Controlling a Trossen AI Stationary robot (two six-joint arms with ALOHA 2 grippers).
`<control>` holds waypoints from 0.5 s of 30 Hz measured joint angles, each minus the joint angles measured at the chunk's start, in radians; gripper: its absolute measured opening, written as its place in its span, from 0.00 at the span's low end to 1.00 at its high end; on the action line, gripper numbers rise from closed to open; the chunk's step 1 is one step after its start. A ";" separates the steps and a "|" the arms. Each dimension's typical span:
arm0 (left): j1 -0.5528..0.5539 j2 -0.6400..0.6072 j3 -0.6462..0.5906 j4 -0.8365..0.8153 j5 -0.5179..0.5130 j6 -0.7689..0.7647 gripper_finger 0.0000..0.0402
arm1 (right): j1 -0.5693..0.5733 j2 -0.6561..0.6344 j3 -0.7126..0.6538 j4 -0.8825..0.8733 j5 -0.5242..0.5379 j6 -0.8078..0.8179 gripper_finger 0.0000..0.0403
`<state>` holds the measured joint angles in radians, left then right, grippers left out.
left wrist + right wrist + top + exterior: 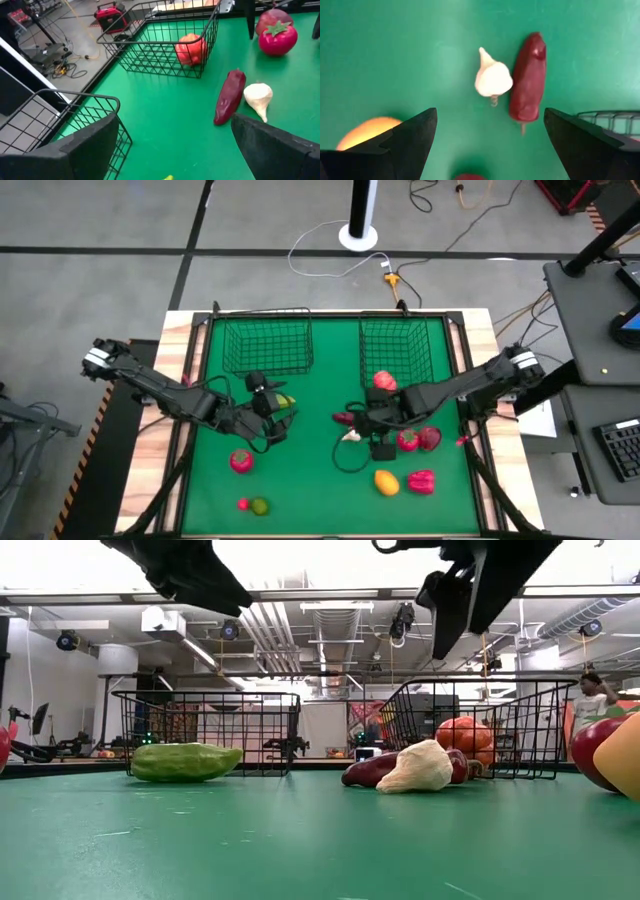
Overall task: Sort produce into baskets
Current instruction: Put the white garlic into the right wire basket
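The right gripper (pixel 487 140) hangs above the mat with its fingers spread wide and nothing between them. Right under it lie the garlic (pixel 492 77) and a dark purple piece (pixel 527 77), side by side and touching or nearly so. An orange-yellow fruit (pixel 367 132) shows near one finger.

The left gripper (pixel 170 150) is also wide open and empty, held over the mat (pixel 310 470) near the left basket (pixel 267 343). A yellow-green oblong piece (pixel 284 401) lies just beside it; from table height it rests flat in front of that basket.

The left basket looks empty from above. The right basket (pixel 403 345) holds one red-orange round fruit (pixel 384 381), sitting against its near wall.

Outside the baskets, the rest sits loose on the mat. Two red pieces (pixel 417 440) lie close together by the right arm. Nearer the front edge are the orange-yellow fruit and a red pepper (pixel 421 481), just beside each other. On the left side sits a red round one (pixel 241 462), and near the front edge a lime (pixel 260 505) touches a tiny red piece (pixel 243 503).

A person (pixel 590 700) stands far back in the room.
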<state>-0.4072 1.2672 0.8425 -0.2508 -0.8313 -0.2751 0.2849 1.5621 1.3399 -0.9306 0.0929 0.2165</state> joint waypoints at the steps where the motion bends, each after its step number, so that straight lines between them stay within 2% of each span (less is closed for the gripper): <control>1: 0.002 0.002 0.000 0.010 0.000 0.001 0.91 | 0.002 0.013 0.000 0.010 0.009 -0.007 0.89; 8: 0.010 0.008 0.001 0.050 -0.021 0.057 0.91 | 0.015 0.133 -0.002 0.111 0.012 -0.068 0.89; 15: 0.010 0.003 0.007 0.047 -0.025 0.095 0.91 | 0.014 0.208 -0.002 0.117 0.015 -0.049 0.89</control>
<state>-0.3973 1.2706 0.8494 -0.2042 -0.8566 -0.1799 0.2985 1.7705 1.3376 -0.8138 0.1079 0.1677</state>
